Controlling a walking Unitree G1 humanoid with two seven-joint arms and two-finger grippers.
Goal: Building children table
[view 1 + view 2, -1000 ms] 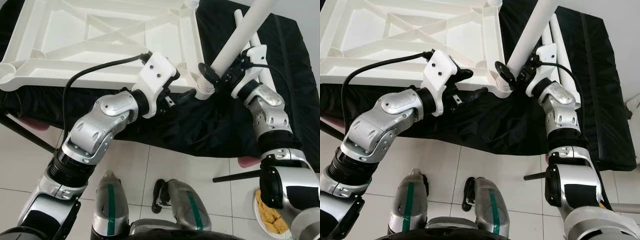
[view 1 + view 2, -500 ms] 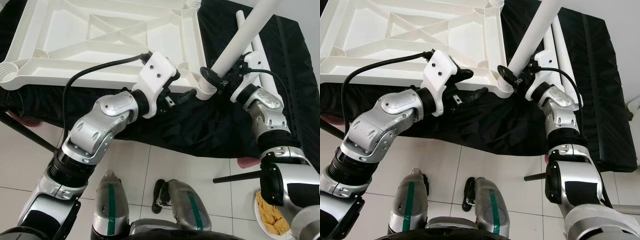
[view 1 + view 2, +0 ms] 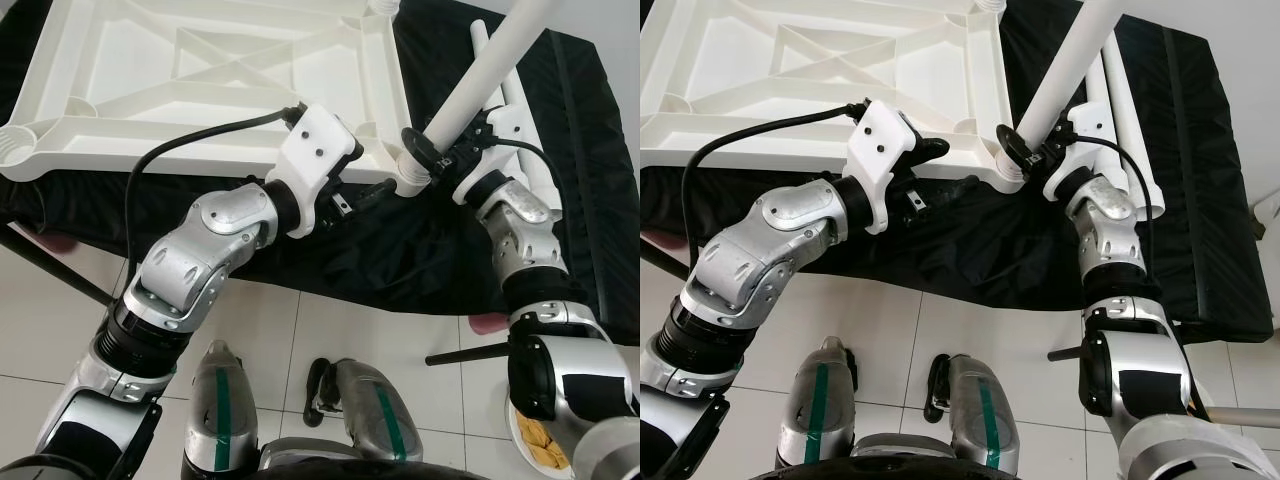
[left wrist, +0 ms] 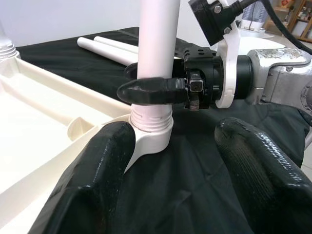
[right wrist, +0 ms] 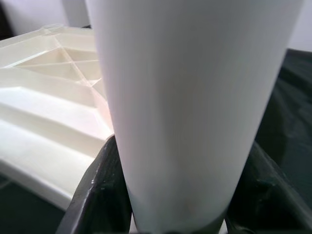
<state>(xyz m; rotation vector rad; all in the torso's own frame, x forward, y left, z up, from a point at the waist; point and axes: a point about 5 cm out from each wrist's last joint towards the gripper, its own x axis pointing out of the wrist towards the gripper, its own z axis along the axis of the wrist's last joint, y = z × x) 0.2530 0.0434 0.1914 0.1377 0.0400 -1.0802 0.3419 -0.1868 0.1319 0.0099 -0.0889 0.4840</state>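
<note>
Left wrist view: your right end effector (image 4: 151, 90) is clamped on the white leg (image 4: 157, 48), seated in the tabletop (image 3: 200, 70) corner socket (image 4: 151, 129). Left end effector (image 3: 375, 187) spread wide, holding nothing, just beside that socket.

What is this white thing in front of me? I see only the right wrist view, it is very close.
Observer: It is a white table leg, clamped in the right gripper just above the threaded corner socket of the upturned white tabletop.
Operator: Is the leg already in the socket?
Observer: In the left wrist view its lower end sits in the socket; I cannot tell how deep.
Operator: Where is the left gripper?
Observer: The left gripper is open, with one finger against the tabletop's rim by that socket.
Operator: Any more legs?
Observer: At least two spare white legs lie on the black cloth beyond.
</note>
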